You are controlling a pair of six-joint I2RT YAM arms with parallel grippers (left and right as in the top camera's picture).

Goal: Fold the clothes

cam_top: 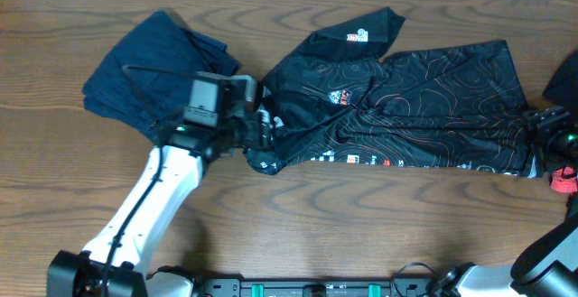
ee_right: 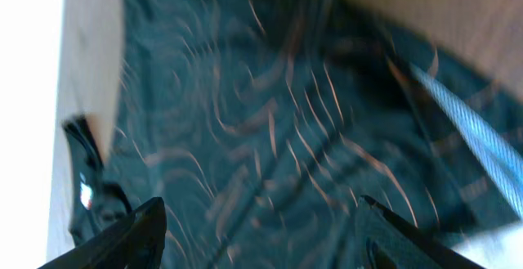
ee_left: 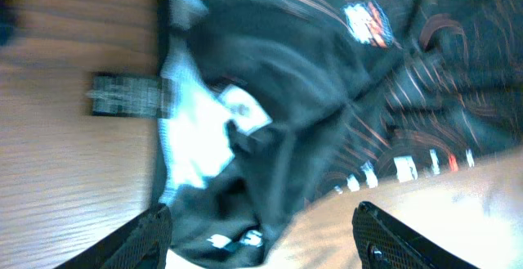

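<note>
so the brown wood-grain table (cam_top: 361, 234) is the biggest thing here, and the black short-sleeved sports jersey with thin orange contour lines (cam_top: 442, 107) lies spread across it, collar end pointing left and a bit rumpled there. near the jersey's collar end, up and to the left of it, sits a dark navy bundle of cloth (cam_top: 149, 71). the white-and-black left arm (cam_top: 153, 193) reaches in to that collar end. left gripper (ee_left: 261, 220) hangs over the light-blue inner collar (ee_left: 192, 130), jaws spread wide, nothing pinched. right gripper (ee_right: 261, 212) is over the jersey's hem end, jaws spread wide too, only fabric beneath. small red bit (cam_top: 563, 181) just past the hem, can't tell what it is
</note>
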